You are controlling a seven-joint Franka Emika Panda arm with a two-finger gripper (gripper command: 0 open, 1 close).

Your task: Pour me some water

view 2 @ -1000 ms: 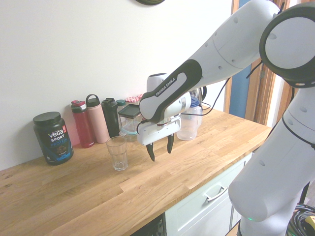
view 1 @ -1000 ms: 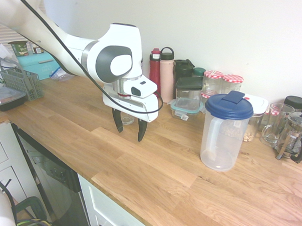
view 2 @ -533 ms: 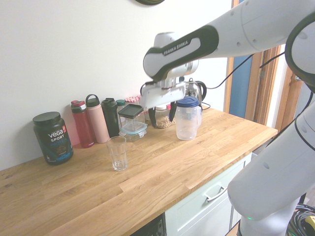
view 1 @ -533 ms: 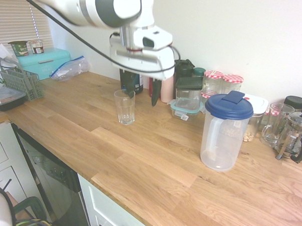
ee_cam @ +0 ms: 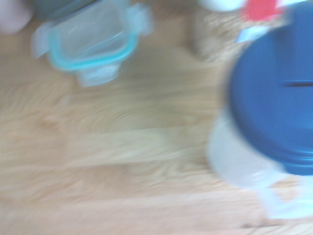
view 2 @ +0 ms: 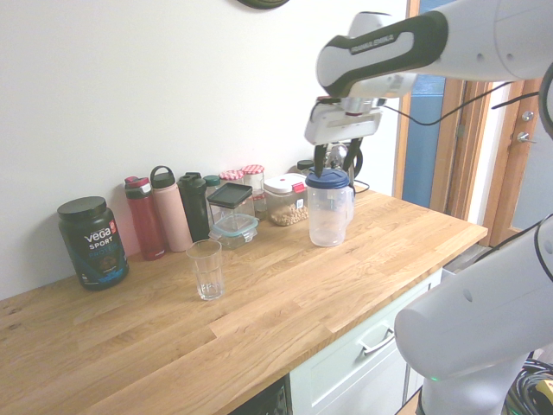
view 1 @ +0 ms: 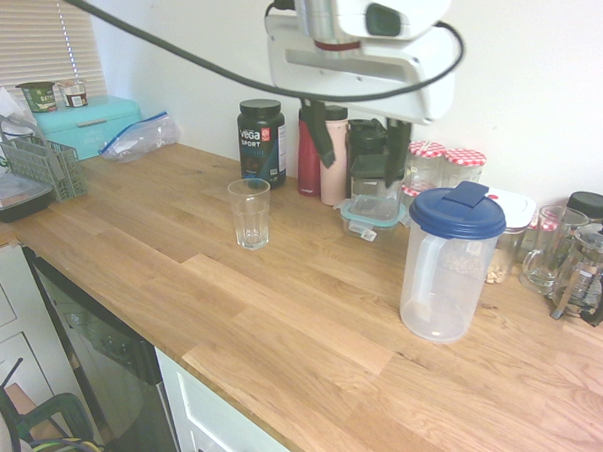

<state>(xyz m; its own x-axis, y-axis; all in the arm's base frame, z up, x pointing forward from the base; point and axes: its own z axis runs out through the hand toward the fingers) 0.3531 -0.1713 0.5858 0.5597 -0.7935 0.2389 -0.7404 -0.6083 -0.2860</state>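
Hovering above the wooden countertop [view 1: 316, 325], gripper [view 1: 359, 158] has its fingers spread wide w/ nothing between them. Blue-lidded plastic pitcher [view 1: 449, 270] stands upright on the countertop, near the beige-contents container [view 2: 287, 201]; clear drinking glass [view 1: 250, 215] stands well apart, upright too.

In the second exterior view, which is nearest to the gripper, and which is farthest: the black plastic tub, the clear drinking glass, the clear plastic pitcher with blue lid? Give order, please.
From the gripper:
1. Clear plastic pitcher with blue lid: just below it.
2. Clear drinking glass: toward picture left.
3. Black plastic tub: far picture left, by the wall.
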